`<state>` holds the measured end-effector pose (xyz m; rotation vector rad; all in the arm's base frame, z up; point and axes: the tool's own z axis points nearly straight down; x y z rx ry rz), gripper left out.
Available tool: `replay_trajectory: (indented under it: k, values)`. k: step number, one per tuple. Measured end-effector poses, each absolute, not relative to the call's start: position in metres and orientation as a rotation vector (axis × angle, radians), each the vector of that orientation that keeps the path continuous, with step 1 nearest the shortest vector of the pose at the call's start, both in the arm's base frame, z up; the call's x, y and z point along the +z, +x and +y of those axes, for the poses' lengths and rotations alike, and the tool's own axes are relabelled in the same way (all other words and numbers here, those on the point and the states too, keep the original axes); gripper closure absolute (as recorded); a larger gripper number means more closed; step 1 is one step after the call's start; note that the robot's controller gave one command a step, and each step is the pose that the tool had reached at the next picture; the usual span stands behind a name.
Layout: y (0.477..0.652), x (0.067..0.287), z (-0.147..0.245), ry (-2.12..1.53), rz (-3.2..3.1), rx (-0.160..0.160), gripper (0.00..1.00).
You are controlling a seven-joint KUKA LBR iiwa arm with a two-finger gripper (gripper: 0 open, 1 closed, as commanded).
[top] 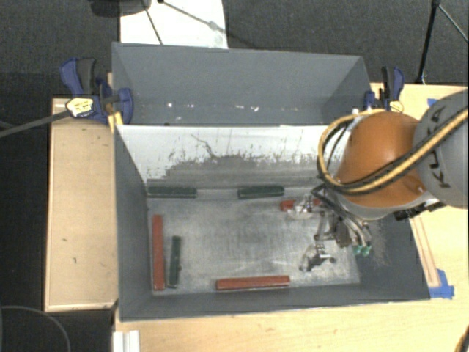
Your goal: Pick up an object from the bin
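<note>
Lying near tool (320, 259): long red bar (253, 283)

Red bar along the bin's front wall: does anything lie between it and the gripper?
Nothing visible does. The gripper hangs just past the right end of the red bar, with bare bin floor between them. A short red piece lies farther back, toward the rear wall, out of that path.

Dark carpet (44, 20), pale wooden tabletop (293, 336)
</note>
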<state>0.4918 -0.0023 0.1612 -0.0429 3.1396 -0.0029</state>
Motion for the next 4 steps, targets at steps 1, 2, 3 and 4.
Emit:
replay_trajectory:
  k: [1,2,3,4]
  values:
    - [0.485,0.117,0.028,-0.318,3.115,0.0,0.0]
    - [0.479,0.076,0.019,-0.129,3.139,0.002,1.0]
    - [0.479,0.076,0.019,-0.129,3.139,0.002,1.0]
    - [0.483,0.124,0.021,-0.137,3.145,0.001,1.0]
